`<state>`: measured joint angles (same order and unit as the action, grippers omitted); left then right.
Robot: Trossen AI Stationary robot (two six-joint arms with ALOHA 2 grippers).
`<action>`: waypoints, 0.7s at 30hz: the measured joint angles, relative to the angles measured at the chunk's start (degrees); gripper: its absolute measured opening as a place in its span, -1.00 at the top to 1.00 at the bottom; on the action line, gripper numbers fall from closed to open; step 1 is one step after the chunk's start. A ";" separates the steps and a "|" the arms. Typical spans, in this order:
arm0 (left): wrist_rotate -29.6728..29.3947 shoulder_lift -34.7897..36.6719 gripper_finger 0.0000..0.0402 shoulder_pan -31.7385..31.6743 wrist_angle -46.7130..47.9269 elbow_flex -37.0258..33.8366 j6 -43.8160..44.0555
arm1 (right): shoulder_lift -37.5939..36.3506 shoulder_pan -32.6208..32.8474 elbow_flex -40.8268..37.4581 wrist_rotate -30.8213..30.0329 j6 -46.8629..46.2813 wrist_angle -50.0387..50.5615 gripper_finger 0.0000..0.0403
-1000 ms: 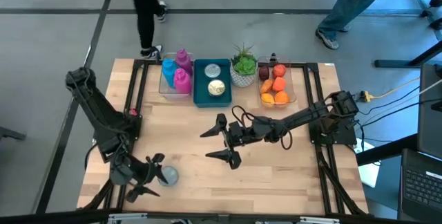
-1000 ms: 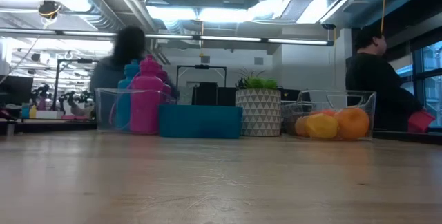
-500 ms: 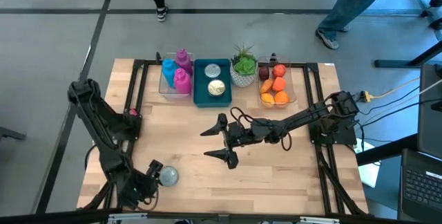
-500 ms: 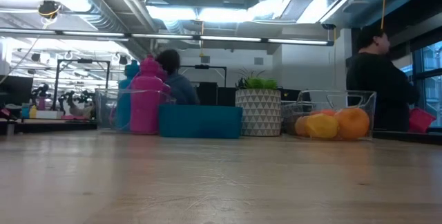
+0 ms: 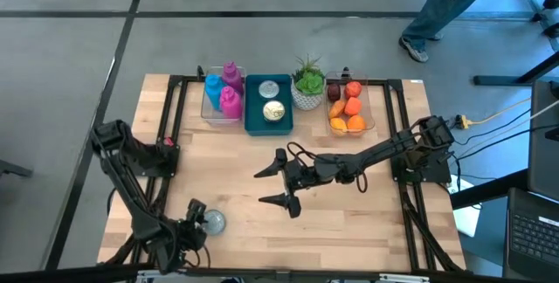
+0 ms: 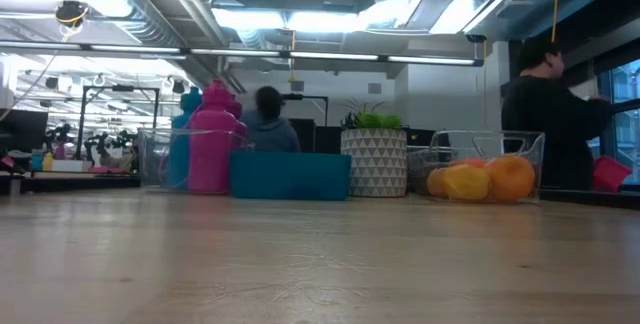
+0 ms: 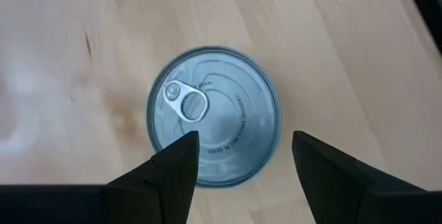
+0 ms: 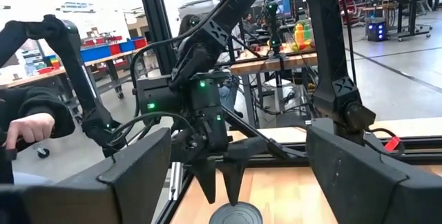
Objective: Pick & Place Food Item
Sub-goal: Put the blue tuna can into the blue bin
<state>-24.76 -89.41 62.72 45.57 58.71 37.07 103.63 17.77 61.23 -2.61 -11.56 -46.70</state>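
The can (image 7: 213, 116) sits lid-up on the desk (image 5: 349, 222) at its near left corner. My left end effector (image 7: 238, 165) hangs just above it, released. I should centre the fingers, descend evenly, then clench. My right end effector (image 5: 281, 183) waits released mid-desk.

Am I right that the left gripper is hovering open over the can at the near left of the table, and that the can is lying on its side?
Not quite: the can stands upright, its pull-tab lid facing up, as the left wrist view shows. The left gripper does hover open above it.
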 joint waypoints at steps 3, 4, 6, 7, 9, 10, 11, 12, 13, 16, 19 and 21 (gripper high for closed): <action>-1.52 -2.14 -0.11 0.86 0.77 1.24 1.13 | 0.00 0.23 0.00 0.00 0.01 0.65 -0.63; -1.63 -2.96 -0.11 1.09 0.70 1.61 1.40 | 0.00 0.23 0.00 0.00 0.01 0.88 -0.63; -1.71 -4.60 -0.11 1.42 0.91 2.14 2.22 | 0.00 0.29 0.00 0.00 0.01 1.07 -0.63; -1.69 -5.47 -0.11 1.45 0.95 2.37 2.70 | 0.00 0.29 0.00 0.00 0.01 1.18 -0.63; -1.57 -7.22 -0.11 1.45 0.97 2.82 3.31 | 0.01 0.33 0.00 0.00 0.01 1.42 -0.63; -1.57 -8.01 -0.11 1.45 1.00 3.02 3.59 | 0.02 0.33 0.00 0.00 0.01 1.41 -0.63; -1.68 -8.74 -0.11 1.45 1.06 3.22 3.76 | 0.02 0.33 0.00 0.00 0.01 1.36 -0.63; -2.17 -9.36 -0.11 1.45 1.18 3.44 3.97 | 0.02 0.33 0.00 0.00 0.01 1.36 -0.63; -2.74 -9.88 -0.11 1.45 1.32 3.65 4.21 | 0.02 0.33 0.00 0.00 0.01 1.38 -0.63; -4.66 -11.43 -0.11 1.49 1.59 4.16 4.39 | 0.02 0.44 0.00 0.00 0.01 1.36 -0.63; -6.25 -12.38 -0.11 1.47 1.69 4.23 4.76 | 0.02 0.72 0.00 -0.01 -0.04 1.38 -0.63; -7.34 -12.91 -0.11 1.47 1.98 4.23 5.13 | 0.02 1.05 0.00 -0.01 -0.04 1.38 -0.63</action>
<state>-32.09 -102.32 64.18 47.55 62.94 42.20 103.66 18.83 61.23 -2.62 -11.60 -45.32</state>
